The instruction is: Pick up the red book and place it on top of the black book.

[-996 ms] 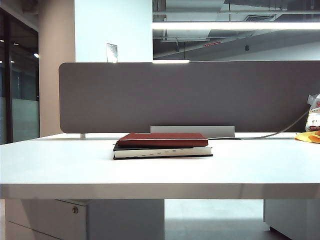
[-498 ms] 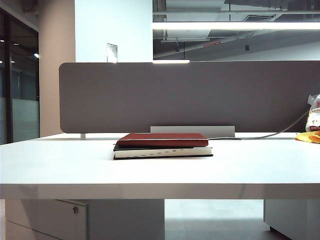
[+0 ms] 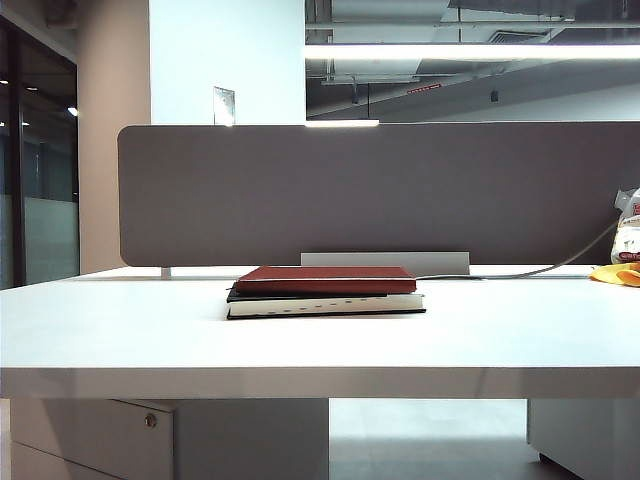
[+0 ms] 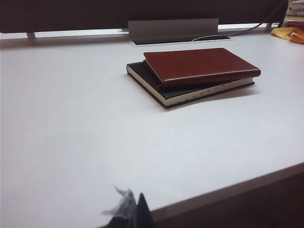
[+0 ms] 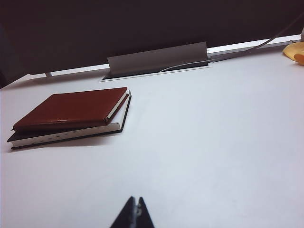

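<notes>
The red book (image 3: 326, 279) sits flat on the black book (image 3: 325, 303), mid-frame on the white desk (image 3: 110, 335), a bit askew. Both grippers hang back near the desk's front edge, well clear: left gripper (image 4: 134, 211) and right gripper (image 5: 135, 214), fingertips pinched together, holding nothing.

Lit brightly by a ceiling strip light (image 3: 470, 50) at twelve o'clock. Glare washing the white table (image 3: 320, 345). Soft shadow under the books. Wrist views slightly soft, dim toward upper edges.
</notes>
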Robot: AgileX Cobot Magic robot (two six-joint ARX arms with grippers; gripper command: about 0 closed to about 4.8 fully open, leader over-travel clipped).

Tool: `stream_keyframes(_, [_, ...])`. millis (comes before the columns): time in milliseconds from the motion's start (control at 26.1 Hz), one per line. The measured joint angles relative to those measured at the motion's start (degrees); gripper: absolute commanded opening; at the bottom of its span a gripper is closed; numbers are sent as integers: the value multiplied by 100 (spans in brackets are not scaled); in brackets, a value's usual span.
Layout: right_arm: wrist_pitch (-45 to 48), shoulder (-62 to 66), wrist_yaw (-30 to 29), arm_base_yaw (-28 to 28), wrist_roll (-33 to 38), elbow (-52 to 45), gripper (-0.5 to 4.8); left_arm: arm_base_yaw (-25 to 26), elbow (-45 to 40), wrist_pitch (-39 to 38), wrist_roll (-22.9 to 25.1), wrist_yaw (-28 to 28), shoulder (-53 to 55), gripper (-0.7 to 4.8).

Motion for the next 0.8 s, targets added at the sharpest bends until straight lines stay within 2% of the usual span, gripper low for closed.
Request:
stream_keyframes(766, [0, 0, 0, 0, 0, 0, -1, 0, -2, 0, 0, -4, 0, -4])
stream_keyframes(805, [0, 0, 0, 0, 0, 0, -1, 0, -7, 28, 31, -208, 0, -4])
